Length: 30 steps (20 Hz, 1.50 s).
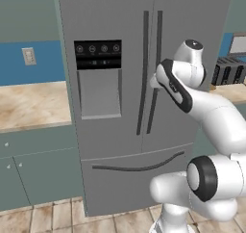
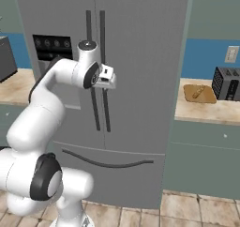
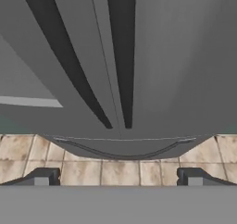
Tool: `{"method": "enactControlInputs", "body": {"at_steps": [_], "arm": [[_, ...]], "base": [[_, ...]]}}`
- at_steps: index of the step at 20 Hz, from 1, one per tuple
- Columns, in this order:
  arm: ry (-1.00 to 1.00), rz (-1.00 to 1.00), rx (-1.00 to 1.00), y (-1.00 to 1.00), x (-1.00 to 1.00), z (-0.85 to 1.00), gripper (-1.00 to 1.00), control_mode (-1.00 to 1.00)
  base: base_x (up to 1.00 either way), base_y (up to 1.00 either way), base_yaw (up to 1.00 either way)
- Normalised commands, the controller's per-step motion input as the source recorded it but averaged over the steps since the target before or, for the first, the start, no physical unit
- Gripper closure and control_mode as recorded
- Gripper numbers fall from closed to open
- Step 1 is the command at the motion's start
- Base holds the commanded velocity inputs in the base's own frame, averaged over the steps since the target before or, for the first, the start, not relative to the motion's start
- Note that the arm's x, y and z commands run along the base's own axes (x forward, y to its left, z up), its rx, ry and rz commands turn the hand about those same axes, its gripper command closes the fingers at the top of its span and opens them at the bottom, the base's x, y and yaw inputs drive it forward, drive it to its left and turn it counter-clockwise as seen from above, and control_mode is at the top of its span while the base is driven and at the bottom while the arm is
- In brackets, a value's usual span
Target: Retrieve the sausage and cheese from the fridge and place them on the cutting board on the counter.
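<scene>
The tool point(image 3: 118, 177), spread wide and empty, seemingly hovers just before the closed fridge point(image 3: 185, 56) handles point(image 3: 121, 52).

Around me the wall point(image 1: 33, 15) runs grey-green above, with a blue band point(image 1: 43, 63) at mid-left of the left base view carrying a pale outlet plate point(image 1: 29, 56). Tan floor tiles point(image 3: 115, 172) with dark grout cross the lower frame. A black-and-silver toaster point(image 2: 227, 84) sits at right.
</scene>
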Motion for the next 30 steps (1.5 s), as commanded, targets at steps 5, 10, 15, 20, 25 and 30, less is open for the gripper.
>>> {"method": "enactControlInputs", "body": {"at_steps": [5, 10, 15, 20, 25, 30], "arm": [[-0.04, -0.01, 0.0, 0.0, 0.28, -0.06, -1.0, -1.0], [-0.15, 0.0, 0.0, 0.0, 0.18, -0.14, -1.0, -1.0], [-0.19, 0.0, 0.0, 0.0, 0.22, -0.15, -1.0, -1.0], [0.02, -0.03, 0.02, 0.0, 0.42, 0.0, -1.0, -1.0], [0.03, 0.0, 0.0, 0.0, 0.39, -0.02, -1.0, -1.0], [-0.01, 0.0, 0.0, 0.0, 0.3, -0.14, -1.0, -1.0]], "base": [[0.0, 0.0, 0.0], [0.0, 0.0, 0.0], [0.0, 0.0, 0.0], [0.0, 0.0, 0.0], [0.0, 0.0, 0.0], [0.0, 0.0, 0.0]]}}
